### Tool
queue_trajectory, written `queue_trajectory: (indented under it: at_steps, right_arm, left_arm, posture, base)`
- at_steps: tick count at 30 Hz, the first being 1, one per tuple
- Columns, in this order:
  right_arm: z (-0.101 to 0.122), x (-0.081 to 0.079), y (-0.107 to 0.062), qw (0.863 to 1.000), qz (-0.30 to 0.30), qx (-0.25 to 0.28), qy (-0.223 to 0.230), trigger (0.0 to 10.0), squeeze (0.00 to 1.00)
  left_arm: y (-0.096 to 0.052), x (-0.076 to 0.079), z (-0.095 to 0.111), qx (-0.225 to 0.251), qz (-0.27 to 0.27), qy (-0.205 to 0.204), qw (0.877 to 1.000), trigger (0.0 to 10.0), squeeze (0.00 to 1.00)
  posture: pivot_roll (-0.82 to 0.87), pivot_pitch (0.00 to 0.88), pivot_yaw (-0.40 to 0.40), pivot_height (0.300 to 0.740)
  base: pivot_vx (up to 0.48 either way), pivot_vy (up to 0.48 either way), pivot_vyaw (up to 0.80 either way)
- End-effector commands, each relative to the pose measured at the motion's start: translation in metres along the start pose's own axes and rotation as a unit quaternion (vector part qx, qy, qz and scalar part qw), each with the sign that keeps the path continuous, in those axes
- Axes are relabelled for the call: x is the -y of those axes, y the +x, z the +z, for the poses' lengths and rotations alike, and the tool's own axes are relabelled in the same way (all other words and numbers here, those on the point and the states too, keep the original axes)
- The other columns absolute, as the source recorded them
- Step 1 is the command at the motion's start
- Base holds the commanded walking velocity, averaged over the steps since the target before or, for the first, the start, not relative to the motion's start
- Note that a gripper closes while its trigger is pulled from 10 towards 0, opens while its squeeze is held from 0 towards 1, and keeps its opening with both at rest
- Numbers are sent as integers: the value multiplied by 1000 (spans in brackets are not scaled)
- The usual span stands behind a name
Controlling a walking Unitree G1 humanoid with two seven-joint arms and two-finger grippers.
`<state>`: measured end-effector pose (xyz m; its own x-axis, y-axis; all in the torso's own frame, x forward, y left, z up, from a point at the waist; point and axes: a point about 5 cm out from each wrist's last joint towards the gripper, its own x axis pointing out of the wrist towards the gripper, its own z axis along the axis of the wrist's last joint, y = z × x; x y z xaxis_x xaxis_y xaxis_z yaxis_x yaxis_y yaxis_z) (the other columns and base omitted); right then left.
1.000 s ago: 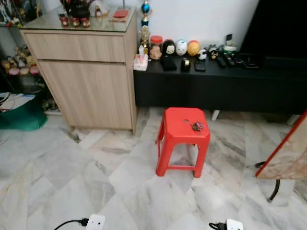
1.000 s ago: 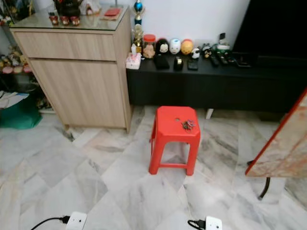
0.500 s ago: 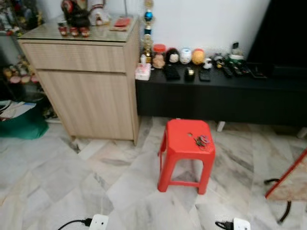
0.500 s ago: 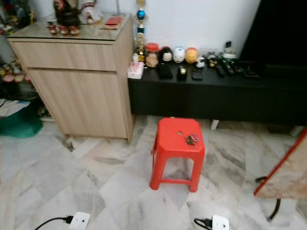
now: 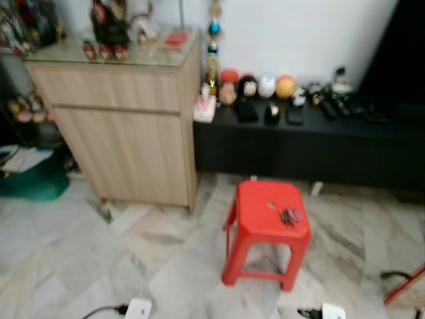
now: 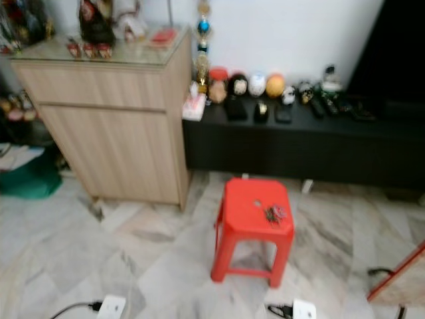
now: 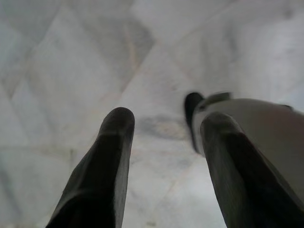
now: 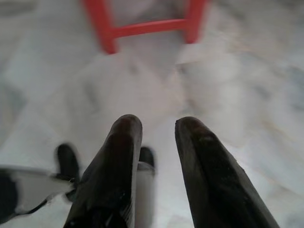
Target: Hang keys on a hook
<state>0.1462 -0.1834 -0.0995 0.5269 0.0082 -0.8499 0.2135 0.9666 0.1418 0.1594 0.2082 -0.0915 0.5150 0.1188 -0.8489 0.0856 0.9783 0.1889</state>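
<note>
Closer now: the whole view has shifted as the robot walks, so the red stool [image 5: 267, 229] sits lower and a touch larger than a second ago, and the picture is blurred with the motion. Keys [image 5: 289, 216] lie in a small bunch on the stool's seat, toward its right edge, nothing touching them. Open marble floor [image 5: 86, 259] spreads wide on the stool's left and in front of it; behind it stands the low black bench [image 5: 312, 143] crowded with small figures, and to the left the wooden cabinet [image 5: 126, 119] with its corner just beside the bench's end. A red-edged board [image 6: 398, 279] pokes in at the far right, near the floor. No writing can be read anywhere, the blur sees to that. Left gripper [image 7: 164, 123] hangs over bare floor, its two black fingers well parted and holding nothing. Right gripper [image 8: 158, 128] also points down at the floor with the stool's legs ahead of it, fingers a narrow gap apart, empty too.
</note>
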Motion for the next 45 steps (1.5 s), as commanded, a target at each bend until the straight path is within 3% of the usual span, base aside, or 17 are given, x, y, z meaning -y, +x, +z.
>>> queue_trajectory:
  at_steps: [1, 28, 45]
  right_arm:
    - [-2, 11, -2, 1000, -17, -2, -2, 10000, 0]
    - [-3, 12, -3, 1000, -16, 0, 2, 10000, 0]
    - [-1, 12, -3, 1000, -11, 4, -7, 10000, 0]
  left_arm:
    - [0, 5, 0, -5, -7, 0, 1000, 10000, 0]
    - [0, 5, -3, -10, 2, -12, 1000, 10000, 0]
    - [-1, -1, -5, -12, 8, -9, 1000, 10000, 0]
  posture:
    - [31, 0, -50, 722]
    - [33, 0, -50, 722]
    - [25, 0, -50, 722]
  base:
    - [334, 0, 0]
    - [331, 0, -119]
    - [0, -52, 0]
